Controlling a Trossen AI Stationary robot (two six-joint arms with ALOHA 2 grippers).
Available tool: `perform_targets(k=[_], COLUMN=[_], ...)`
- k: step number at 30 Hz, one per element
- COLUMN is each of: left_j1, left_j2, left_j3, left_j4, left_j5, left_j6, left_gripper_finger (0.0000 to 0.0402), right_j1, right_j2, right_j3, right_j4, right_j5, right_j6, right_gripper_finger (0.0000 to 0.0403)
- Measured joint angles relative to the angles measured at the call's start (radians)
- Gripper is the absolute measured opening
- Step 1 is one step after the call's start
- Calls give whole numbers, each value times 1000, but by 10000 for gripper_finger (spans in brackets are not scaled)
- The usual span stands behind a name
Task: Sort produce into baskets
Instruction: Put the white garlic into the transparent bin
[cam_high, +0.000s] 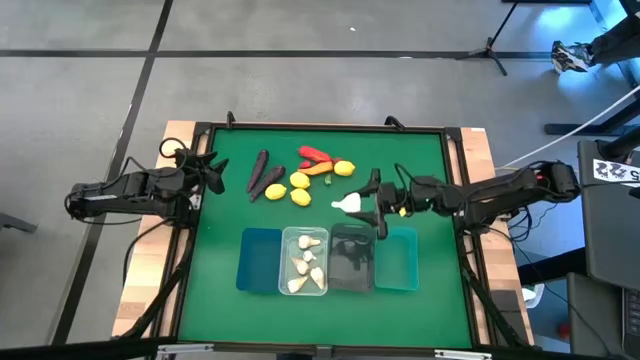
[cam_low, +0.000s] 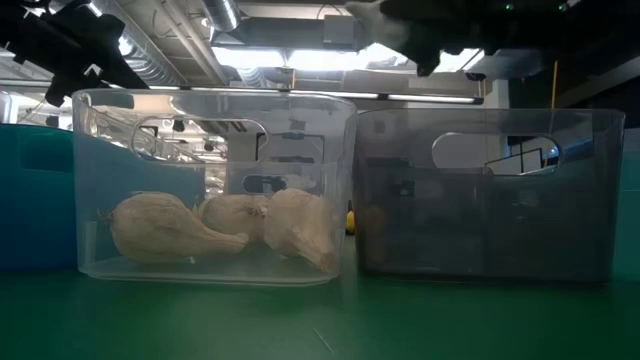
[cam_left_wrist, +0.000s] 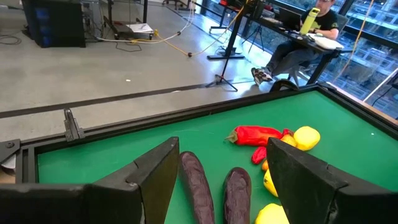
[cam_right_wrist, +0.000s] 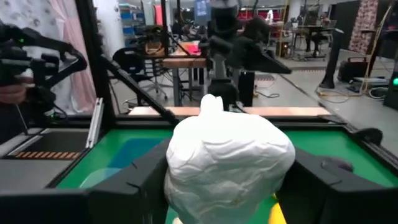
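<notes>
Right gripper (cam_high: 362, 204), fingers clamped on a papery, wrinkled white garlic bulb (cam_right_wrist: 227, 158), at 12 o'clock of the smoky grey bin (cam_high: 352, 258). Left gripper (cam_high: 212, 172), fingers spread and empty, waits at the table's 9 o'clock edge.

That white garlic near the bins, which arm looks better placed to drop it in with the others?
The right one, probably. The right gripper is already shut on the garlic, just beyond the smoky grey bin, which is next to the clear bin holding other garlic bulbs. The left gripper waits open at the table's far left edge.
</notes>
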Motion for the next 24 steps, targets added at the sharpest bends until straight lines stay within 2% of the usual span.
perform_targets(k=[6, 12, 18, 24], left_j1=[0, 0, 0, 0], left_j2=[0, 0, 1, 1], left_j3=[0, 0, 0, 0], left_j4=[0, 0, 0, -1], left_j5=[-10, -14, -16, -16], left_j6=[-2, -2, -3, -2], left_gripper_finger=[237, 237, 237, 237], right_j1=[76, 79, 79, 78], right_j2=[113, 274, 401, 420], right_j3=[2, 99, 215, 236], right_j4=[138, 145, 134, 105], right_j5=[38, 36, -80, -180], right_j6=[0, 0, -1, -24], right_gripper_finger=[227, 227, 227, 227])
